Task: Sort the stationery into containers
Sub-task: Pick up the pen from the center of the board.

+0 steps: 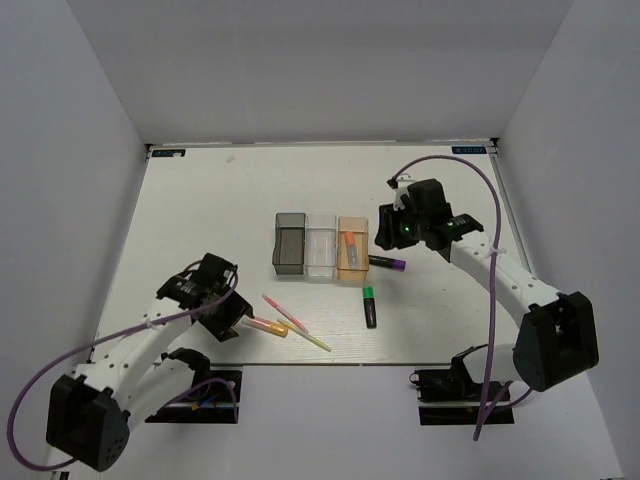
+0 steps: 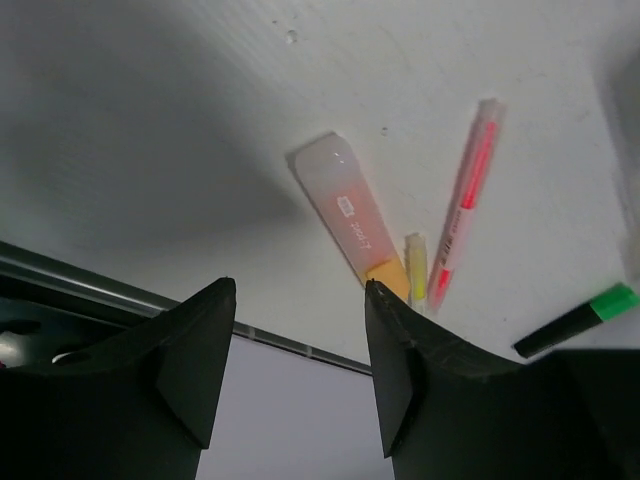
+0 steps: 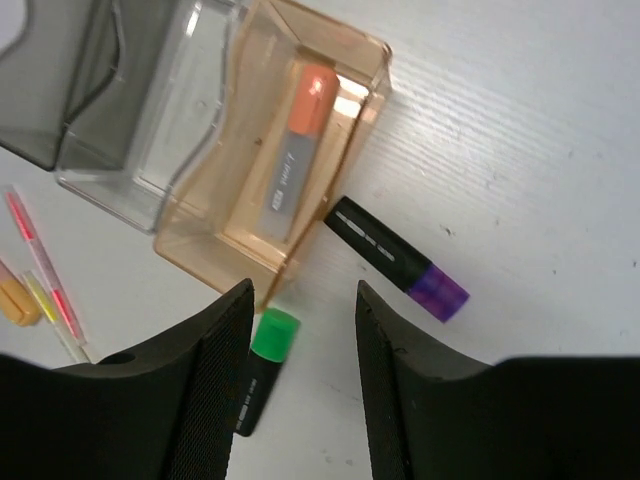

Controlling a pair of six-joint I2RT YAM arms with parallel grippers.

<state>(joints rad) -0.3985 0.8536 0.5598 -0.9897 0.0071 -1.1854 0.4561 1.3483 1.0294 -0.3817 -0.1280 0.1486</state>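
Observation:
Three joined containers sit mid-table: dark grey (image 1: 290, 243), clear (image 1: 321, 247) and orange-tan (image 1: 352, 247). A highlighter with an orange cap (image 3: 298, 140) lies inside the orange-tan bin (image 3: 205, 235). The purple-capped highlighter (image 3: 395, 258) lies just right of that bin, and the green-capped one (image 3: 262, 365) lies in front of it. My right gripper (image 3: 304, 290) hovers open and empty above the table to the right of the orange-tan bin. A pale highlighter with an orange end (image 2: 345, 215), a yellow pen (image 2: 416, 268) and a pink pen (image 2: 465, 200) lie ahead of my left gripper (image 2: 300, 290), which is open and empty near the table's front edge.
The metal rail of the table's front edge (image 2: 120, 290) runs just under my left fingers. White walls enclose the table on three sides. The clear bin (image 3: 160, 110) and the dark grey bin (image 3: 50, 90) hold nothing that I can see.

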